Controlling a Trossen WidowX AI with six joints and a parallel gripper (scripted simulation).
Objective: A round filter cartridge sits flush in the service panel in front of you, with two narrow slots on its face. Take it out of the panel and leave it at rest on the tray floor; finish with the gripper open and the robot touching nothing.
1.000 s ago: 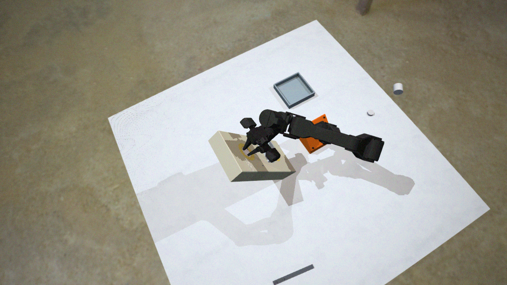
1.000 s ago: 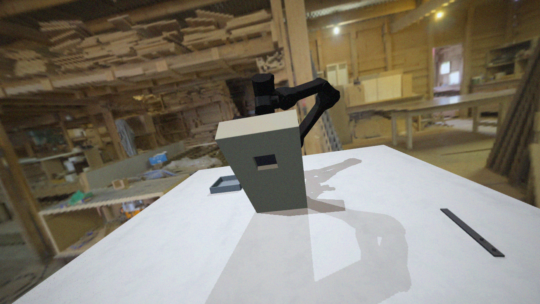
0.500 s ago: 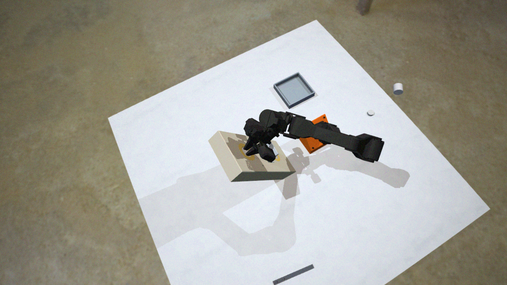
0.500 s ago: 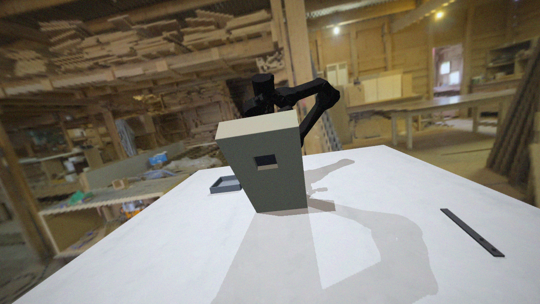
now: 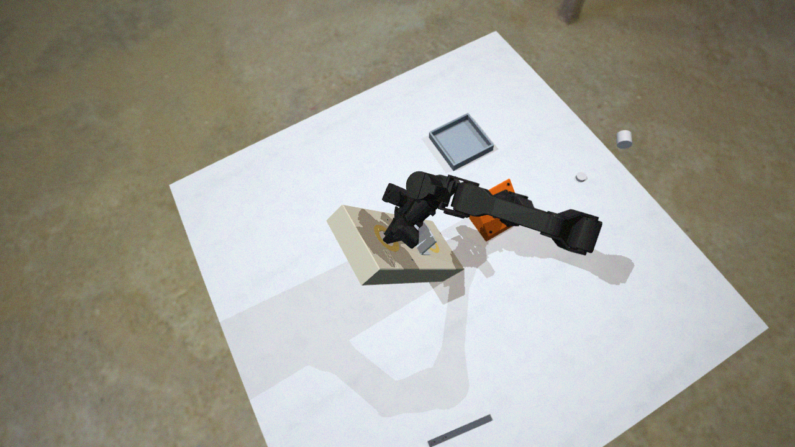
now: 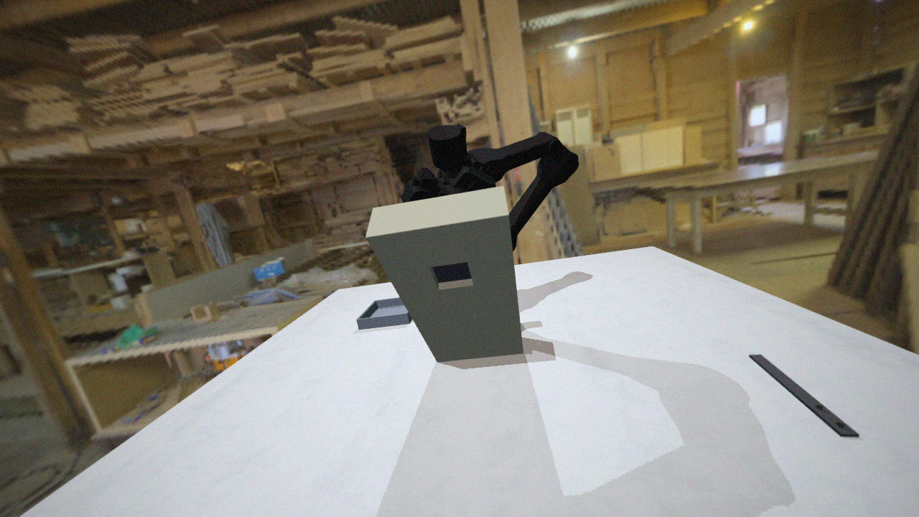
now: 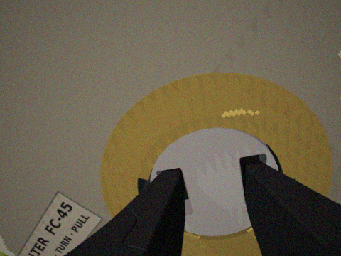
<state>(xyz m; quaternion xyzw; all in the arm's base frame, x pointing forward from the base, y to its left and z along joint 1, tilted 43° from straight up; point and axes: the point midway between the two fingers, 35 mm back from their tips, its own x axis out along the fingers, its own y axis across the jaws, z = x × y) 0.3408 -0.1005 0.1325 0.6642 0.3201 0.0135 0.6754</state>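
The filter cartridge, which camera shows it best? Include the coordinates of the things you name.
The wrist view: it looks straight at the round face of the filter cartridge (image 7: 213, 188), with the gripper (image 7: 212, 171) closed on it and covering part. In the top view, the arm mostly hides that spot; the exterior view shows only the panel's back (image 6: 469, 321).
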